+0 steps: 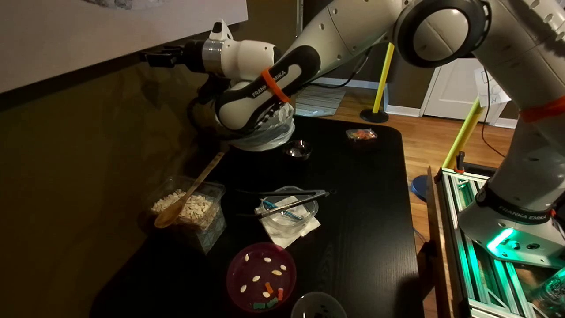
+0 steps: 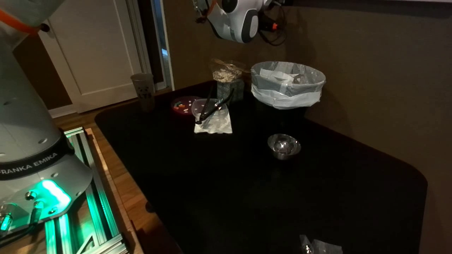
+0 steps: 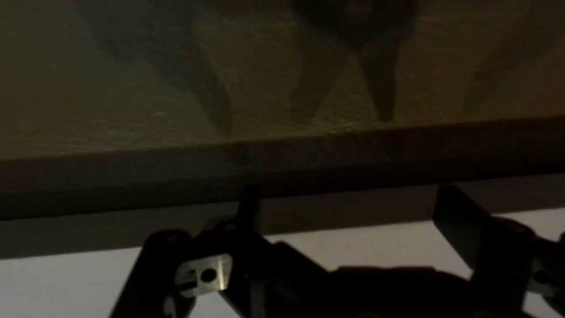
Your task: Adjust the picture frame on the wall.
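The picture frame point(image 1: 110, 39) is a large pale panel on the olive-brown wall point(image 1: 79, 176) at the top left of an exterior view. Its lower edge slopes in that view. A thin strip of it point(image 2: 430, 1) shows at the top right of an exterior view. My gripper point(image 1: 152, 58) is at the frame's lower edge. In the wrist view the gripper point(image 3: 348, 198) is open, its fingers wide apart with nothing between them. The frame's underside and pale face point(image 3: 397, 247) show behind the fingers, and the wall point(image 3: 265, 97) above. I cannot tell whether the fingers touch the frame.
A black table point(image 2: 226, 183) stands below the arm. On it are a lined bin point(image 2: 287, 100), a metal bowl point(image 2: 284, 146), a container of pale pieces point(image 1: 212, 234) with a wooden spoon, tongs point(image 1: 291, 205) over a clear bowl, and a purple plate point(image 1: 238, 296).
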### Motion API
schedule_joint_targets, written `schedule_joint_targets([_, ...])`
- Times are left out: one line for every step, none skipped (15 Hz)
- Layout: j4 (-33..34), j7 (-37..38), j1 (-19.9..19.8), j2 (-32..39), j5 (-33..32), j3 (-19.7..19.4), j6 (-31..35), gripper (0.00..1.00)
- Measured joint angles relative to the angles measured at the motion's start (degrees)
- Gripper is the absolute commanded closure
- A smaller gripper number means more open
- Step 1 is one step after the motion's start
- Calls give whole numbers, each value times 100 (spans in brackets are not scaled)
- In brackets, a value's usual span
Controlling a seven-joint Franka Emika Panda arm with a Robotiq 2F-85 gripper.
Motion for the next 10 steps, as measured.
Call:
schedule_joint_targets([36,21,0,14,-1,12,0,0])
schedule_joint_targets([70,39,-3,30,-3,28,0,0])
schedule_joint_targets([96,49,-7,42,-4,46,0,0])
schedule_joint_targets([111,55,-10,50,-4,60,0,0])
schedule_joint_targets([122,58,-11,56,-4,68,-1,0])
schedule_joint_targets([127,58,-13,65,-11,69,-9,0])
schedule_joint_targets([129,58,-17,79,-17,69,-20,0])
schedule_joint_targets([130,58,-20,100,-24,69,-24,0])
schedule_joint_targets([131,58,-22,123,-30,69,-24,0])
schedule_joint_targets([134,58,-21,146,-36,69,-24,0])
